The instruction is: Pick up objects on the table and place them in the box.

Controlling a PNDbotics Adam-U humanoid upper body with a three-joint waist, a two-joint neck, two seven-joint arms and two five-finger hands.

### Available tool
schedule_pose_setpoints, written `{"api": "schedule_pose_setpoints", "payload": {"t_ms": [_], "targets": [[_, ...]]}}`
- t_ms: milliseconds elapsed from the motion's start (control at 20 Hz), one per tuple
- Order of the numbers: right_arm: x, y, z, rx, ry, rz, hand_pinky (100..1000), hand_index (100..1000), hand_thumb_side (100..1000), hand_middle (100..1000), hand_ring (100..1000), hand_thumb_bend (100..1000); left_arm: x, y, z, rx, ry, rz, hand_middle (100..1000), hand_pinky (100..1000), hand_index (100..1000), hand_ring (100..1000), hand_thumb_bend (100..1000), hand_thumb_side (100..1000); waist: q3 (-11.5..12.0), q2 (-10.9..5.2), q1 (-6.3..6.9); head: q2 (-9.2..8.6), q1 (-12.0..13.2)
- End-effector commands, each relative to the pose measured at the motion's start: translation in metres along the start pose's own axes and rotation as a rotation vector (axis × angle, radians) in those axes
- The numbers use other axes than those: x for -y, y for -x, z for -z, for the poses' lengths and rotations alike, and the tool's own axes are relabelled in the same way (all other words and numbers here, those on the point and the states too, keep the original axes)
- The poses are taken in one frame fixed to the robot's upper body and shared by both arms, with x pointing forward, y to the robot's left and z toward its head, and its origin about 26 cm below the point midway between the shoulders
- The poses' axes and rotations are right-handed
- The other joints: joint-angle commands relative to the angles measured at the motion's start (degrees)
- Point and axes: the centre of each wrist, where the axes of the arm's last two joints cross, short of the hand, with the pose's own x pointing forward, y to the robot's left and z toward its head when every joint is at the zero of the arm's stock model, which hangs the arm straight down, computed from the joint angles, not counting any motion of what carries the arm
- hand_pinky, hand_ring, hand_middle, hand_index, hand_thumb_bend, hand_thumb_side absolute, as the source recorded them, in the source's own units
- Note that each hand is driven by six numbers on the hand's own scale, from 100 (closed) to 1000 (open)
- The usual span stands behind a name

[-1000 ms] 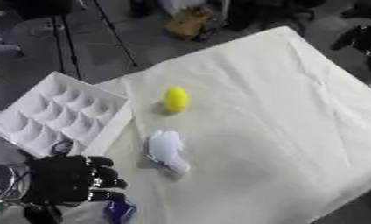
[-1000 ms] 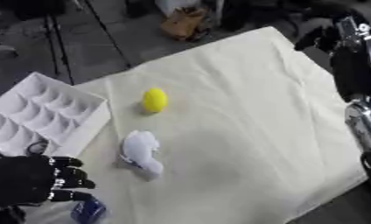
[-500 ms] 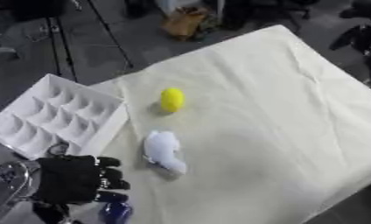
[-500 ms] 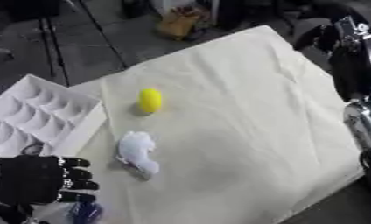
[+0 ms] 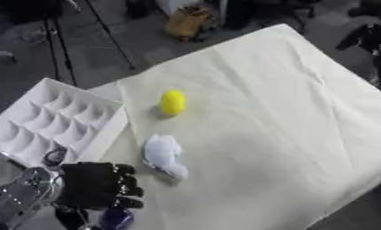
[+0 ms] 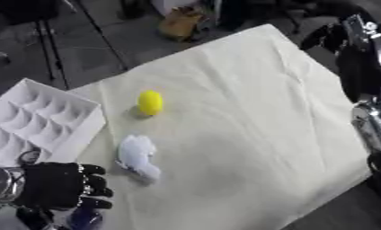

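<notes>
Reach step: left hand (image 5: 95, 185), fingers stretched out, holding nothing, hung over blue object; next, grasp it for box (image 5: 56, 121)

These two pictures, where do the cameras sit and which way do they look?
Left eye view: in the robot's head, looking down at the cream cloth-covered table; the left robot hand shows at the lower left, fingers stretched out.
Right eye view: the head's other eye, set slightly to the side, same downward look; black and silver arm parts, likely the right arm, run along the right edge.
Both share the yellow ball, the white object and the white compartment box.
</notes>
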Motion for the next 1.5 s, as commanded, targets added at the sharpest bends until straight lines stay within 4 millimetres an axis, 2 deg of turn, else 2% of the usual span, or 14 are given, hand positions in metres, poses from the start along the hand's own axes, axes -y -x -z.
{"api": "schedule_pose_setpoints", "payload": {"t_ms": [50, 300, 650, 700, 800, 1050, 1100, 1250, 1300, 1450, 1500], "targets": [[0.004, -0.006, 0.006, 0.022, -0.006, -0.010, 538, 797, 814, 704, 502, 100, -0.002, 0.005, -0.007, 0.053, 0.071, 0.012, 743, 814, 839, 707, 687, 397, 0.1, -1.92, 0.30, -0.15, 0.0], [0.004, -0.006, 0.006, 0.024, -0.004, -0.011, 538, 797, 814, 704, 502, 100, -0.001, 0.006, -0.008, 0.056, 0.055, -0.028, 711, 776, 806, 662, 630, 371, 0.1, -1.90, 0.21, -0.27, -0.2], [0.004, -0.006, 0.006, 0.022, -0.004, -0.011, 538, 797, 815, 703, 502, 100, 0.003, 0.006, -0.006, 0.064, 0.059, -0.074, 734, 776, 818, 684, 573, 335, 0.0, -1.89, 0.22, -0.11, -0.4], [0.004, -0.006, 0.006, 0.022, -0.004, -0.011, 539, 797, 815, 703, 502, 100, 0.005, 0.005, -0.005, 0.067, 0.066, -0.086, 744, 777, 827, 699, 518, 307, 0.0, -1.89, 0.20, -0.11, -0.4], [0.004, -0.006, 0.006, 0.023, -0.004, -0.010, 539, 797, 815, 703, 502, 100, 0.009, 0.005, -0.004, 0.071, 0.082, -0.109, 737, 764, 818, 688, 506, 296, -0.1, -1.88, 0.13, -0.09, -0.5], [0.003, -0.006, 0.006, 0.026, -0.006, -0.007, 539, 798, 815, 703, 502, 100, 0.015, 0.008, 0.000, 0.075, 0.109, -0.153, 700, 729, 781, 632, 534, 284, -0.1, -1.88, -0.06, -0.05, -0.7], [0.003, -0.007, 0.006, 0.026, -0.006, -0.006, 539, 798, 814, 703, 502, 100, 0.015, 0.008, 0.001, 0.075, 0.110, -0.159, 669, 707, 753, 596, 595, 281, -0.1, -1.86, -0.11, -0.03, -0.7], [0.003, -0.007, 0.006, 0.026, -0.005, -0.006, 539, 798, 815, 703, 502, 100, 0.014, 0.010, 0.003, 0.075, 0.110, -0.165, 645, 693, 731, 571, 631, 279, -0.1, -1.80, -0.24, 0.01, -0.8], [0.003, -0.007, 0.006, 0.026, -0.005, -0.006, 538, 798, 815, 703, 502, 100, 0.013, 0.010, 0.004, 0.074, 0.104, -0.166, 594, 658, 678, 517, 667, 267, -0.1, -1.76, -0.29, 0.02, -0.8], [0.003, -0.006, 0.006, 0.026, -0.004, -0.006, 538, 798, 816, 703, 501, 100, 0.011, 0.011, 0.005, 0.070, 0.086, -0.164, 576, 640, 660, 500, 648, 268, -0.1, -1.67, -0.44, 0.01, -0.9], [0.003, -0.006, 0.005, 0.026, -0.003, -0.006, 538, 798, 816, 702, 501, 100, 0.009, 0.011, 0.006, 0.068, 0.068, -0.167, 481, 560, 548, 400, 286, 294, -0.1, -1.65, -0.49, -0.01, -0.9]]}}
